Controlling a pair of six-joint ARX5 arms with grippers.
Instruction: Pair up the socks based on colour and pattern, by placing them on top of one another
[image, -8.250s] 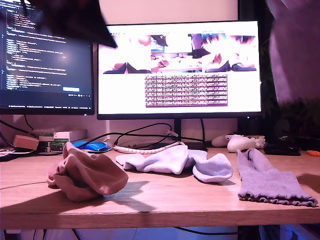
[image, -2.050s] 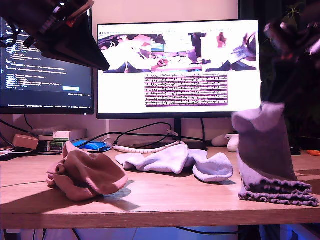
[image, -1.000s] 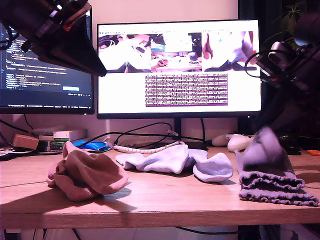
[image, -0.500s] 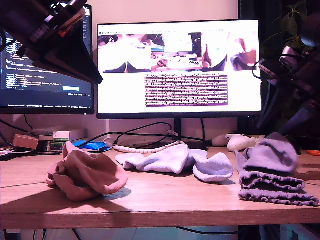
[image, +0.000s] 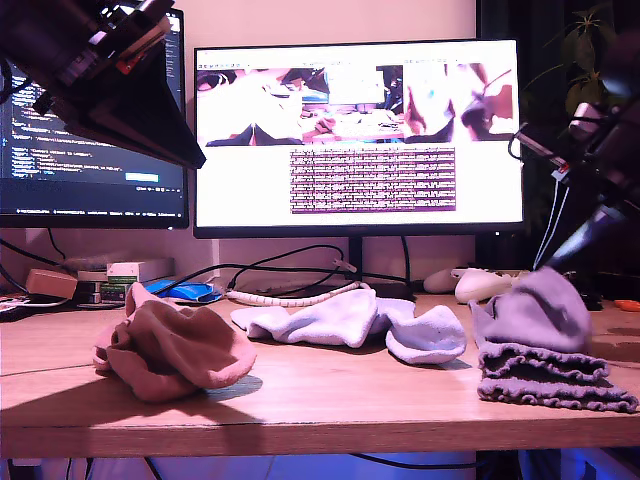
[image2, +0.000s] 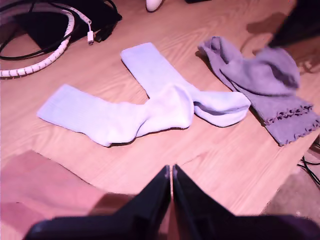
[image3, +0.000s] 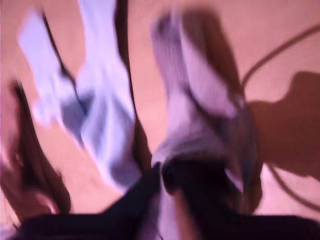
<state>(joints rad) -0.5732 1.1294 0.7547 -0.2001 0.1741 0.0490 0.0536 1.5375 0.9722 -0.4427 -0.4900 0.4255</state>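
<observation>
A crumpled pink sock (image: 175, 350) lies at the exterior view's left, below my first gripper (image: 192, 152), which hangs high above the table. In the first wrist view this gripper (image2: 171, 171) is shut and empty over the pink sock (image2: 45, 185). Two white, pale-blue socks (image: 330, 320) (image2: 115, 117) lie crossed in the middle. At the exterior view's right one grey-lavender sock (image: 540, 310) is heaped on a flat one with a frilly cuff (image: 555, 385). My second gripper (image: 568, 262) (image3: 162, 172) is at the heap's top, apparently shut on the upper sock (image3: 195, 100); that view is blurred.
Two monitors (image: 360, 140) stand at the back. A coiled white cable (image: 290, 297) (image2: 45, 55), a blue object (image: 185, 292) and small boxes (image: 110, 275) lie behind the socks. A white game controller (image: 480, 285) sits at the back, toward the exterior view's right. The table's front edge (image: 320, 432) is close.
My second gripper has lowered the hanging grey-lavender sock onto the flat one, where it now lies bunched. My first arm has barely moved.
</observation>
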